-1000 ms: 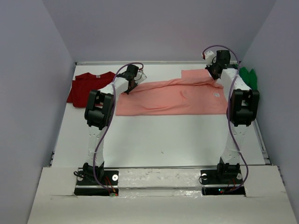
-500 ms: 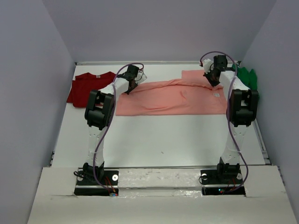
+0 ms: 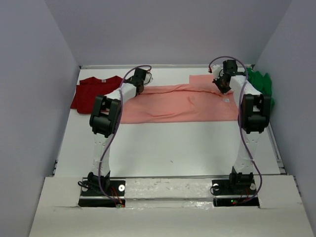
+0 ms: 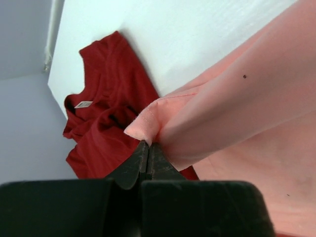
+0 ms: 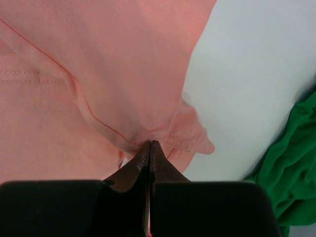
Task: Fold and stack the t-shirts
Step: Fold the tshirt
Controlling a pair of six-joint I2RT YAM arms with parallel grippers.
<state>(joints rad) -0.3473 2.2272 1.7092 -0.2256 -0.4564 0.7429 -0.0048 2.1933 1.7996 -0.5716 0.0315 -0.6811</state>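
So both hands are gripping the same shirt here. The left hand is pinching a bunched-up corner of the salmon-pink t-shirt, jaws squeezed tight together with a little nub of cloth poking out just past the fingertips. The right hand is doing the same at the other end, clamped shut on a stitched edge of that pink shirt, with the hem curling out to its right. From overhead, the shirt's far edge is running between the two hands, and the rest of it is lying spread out on the white bench on the near side of both hands, a bit rumpled along the top. The dark red t-shirt is sitting crumpled off to the left of the left hand, and in the wrist view it's showing just behind the pinched pink corner, its pale neck label facing up. I can't tell whether the pink cloth is actually touching it. The green t-shirt is bunched up to the right of the right hand, apart from the pink one with bare bench showing between them.
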